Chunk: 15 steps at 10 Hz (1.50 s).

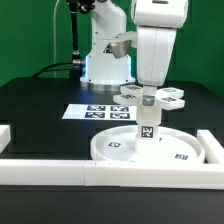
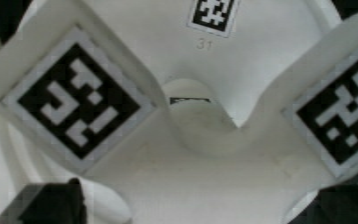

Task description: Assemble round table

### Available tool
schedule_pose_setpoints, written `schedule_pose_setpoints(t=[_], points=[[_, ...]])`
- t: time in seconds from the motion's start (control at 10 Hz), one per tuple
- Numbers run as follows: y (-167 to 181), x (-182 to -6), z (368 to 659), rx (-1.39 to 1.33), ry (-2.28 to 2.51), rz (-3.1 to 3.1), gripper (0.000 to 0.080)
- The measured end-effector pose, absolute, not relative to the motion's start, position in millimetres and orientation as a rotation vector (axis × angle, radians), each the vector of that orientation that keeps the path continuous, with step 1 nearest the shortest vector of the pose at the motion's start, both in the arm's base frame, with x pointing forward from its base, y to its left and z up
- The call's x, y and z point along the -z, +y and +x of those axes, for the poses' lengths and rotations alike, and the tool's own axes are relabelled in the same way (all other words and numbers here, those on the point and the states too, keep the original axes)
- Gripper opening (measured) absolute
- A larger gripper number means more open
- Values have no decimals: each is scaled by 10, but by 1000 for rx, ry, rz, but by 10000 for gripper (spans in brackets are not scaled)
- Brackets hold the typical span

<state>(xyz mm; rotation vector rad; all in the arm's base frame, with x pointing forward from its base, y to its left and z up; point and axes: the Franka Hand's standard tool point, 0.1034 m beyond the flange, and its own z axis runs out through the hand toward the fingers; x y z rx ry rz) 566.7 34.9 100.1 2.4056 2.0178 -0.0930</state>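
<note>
The large rimmed round disc (image 1: 120, 150) lies flat on the table near the front rail. The short thick cylinder leg (image 1: 147, 130) stands upright on the disc's middle, tags facing out. My gripper (image 1: 148, 101) points straight down right over the leg and is open around the flat cross-shaped foot piece (image 1: 172, 97), whose tagged arms stick out to both sides. In the wrist view the foot piece (image 2: 194, 160) fills the picture, two tagged arms spreading in a V around its centre hole (image 2: 190, 100). My dark fingers (image 2: 43, 205) sit on either side of the foot piece's centre. The foot rests on the leg top.
The marker board (image 1: 92, 112) lies behind the disc toward the exterior view's left. White border rails run along the front (image 1: 70, 170), the left (image 1: 5, 135) and the right (image 1: 210, 145). The robot base (image 1: 105, 55) stands at the back.
</note>
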Motion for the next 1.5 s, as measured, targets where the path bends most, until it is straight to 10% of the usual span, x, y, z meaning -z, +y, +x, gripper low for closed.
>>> schedule_pose_setpoints(t=[0.4,1.5], points=[[332,-980,5659,103,1996,2428,444],[353,-985,5636,123,706,3054,445]])
